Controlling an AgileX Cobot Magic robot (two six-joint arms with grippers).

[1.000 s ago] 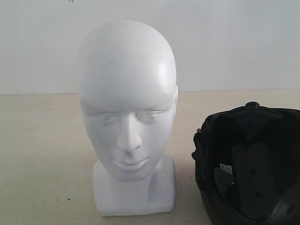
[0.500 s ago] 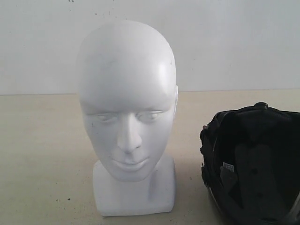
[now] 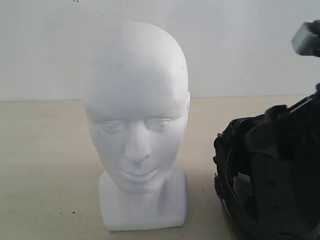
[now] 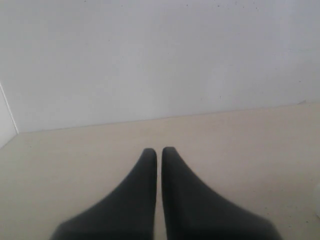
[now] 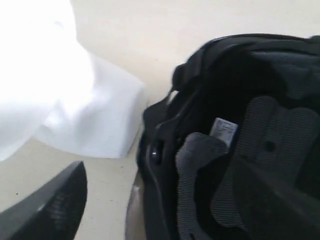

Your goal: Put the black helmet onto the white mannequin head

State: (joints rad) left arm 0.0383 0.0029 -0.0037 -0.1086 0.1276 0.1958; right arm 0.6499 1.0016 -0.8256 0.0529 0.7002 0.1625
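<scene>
The white mannequin head (image 3: 135, 100) stands upright on its block base at the middle of the table, face toward the exterior camera. To its right the black helmet (image 3: 235, 155) lies with its padded grey and black lining (image 5: 280, 130) showing. My right gripper (image 5: 159, 170) is open and is still in the air above the helmet's near rim, one finger (image 5: 55, 210) outside over the table and the other (image 5: 272, 200) over the lining. In the exterior view the right arm (image 3: 305, 37) reaches down over the helmet. My left gripper (image 4: 159, 151) is shut on nothing above bare table.
The beige table (image 3: 45, 160) runs back to a white wall (image 3: 250, 45). The mannequin's base (image 5: 95, 115) sits a short gap from the helmet's rim.
The helmet has slid a little to the right, away from the mannequin. The right arm has come into the exterior view above the helmet.
</scene>
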